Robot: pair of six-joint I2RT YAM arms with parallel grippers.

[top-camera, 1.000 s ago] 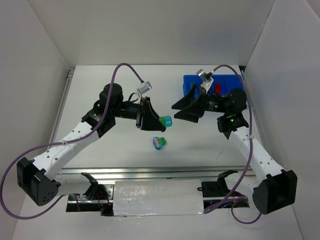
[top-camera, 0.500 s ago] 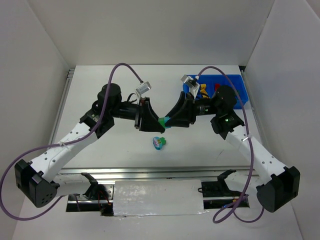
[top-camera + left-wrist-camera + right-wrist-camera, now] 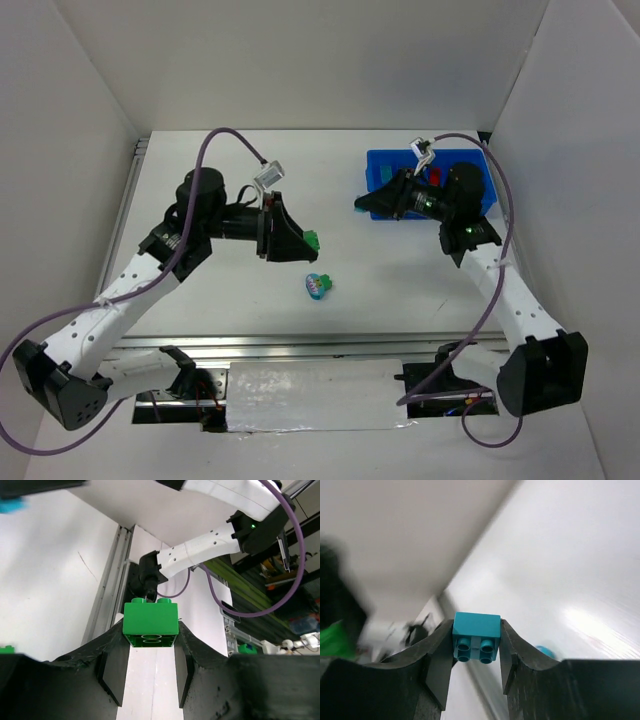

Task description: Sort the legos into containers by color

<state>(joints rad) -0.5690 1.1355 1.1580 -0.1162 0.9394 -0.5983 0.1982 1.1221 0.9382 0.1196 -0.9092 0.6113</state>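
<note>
My left gripper (image 3: 308,243) hangs over the middle of the table, shut on a green lego (image 3: 151,622) that sticks out past its fingertips. To its right, at the left edge of the blue tray (image 3: 380,162), my right gripper (image 3: 361,204) is shut on a small cyan lego (image 3: 476,628), studs facing the camera. The two grippers are apart. A red lego (image 3: 435,177) lies in one of the tray's containers; my right arm hides most of the others.
A small multicoloured lego (image 3: 318,285) lies loose on the white table in front of the left gripper. White walls close in the table on three sides. A metal rail (image 3: 300,344) runs along the near edge.
The right gripper shut on the cyan lego that sat on the green one and drew it away towards the tray. The left gripper pulled back left, keeping only the green lego.
</note>
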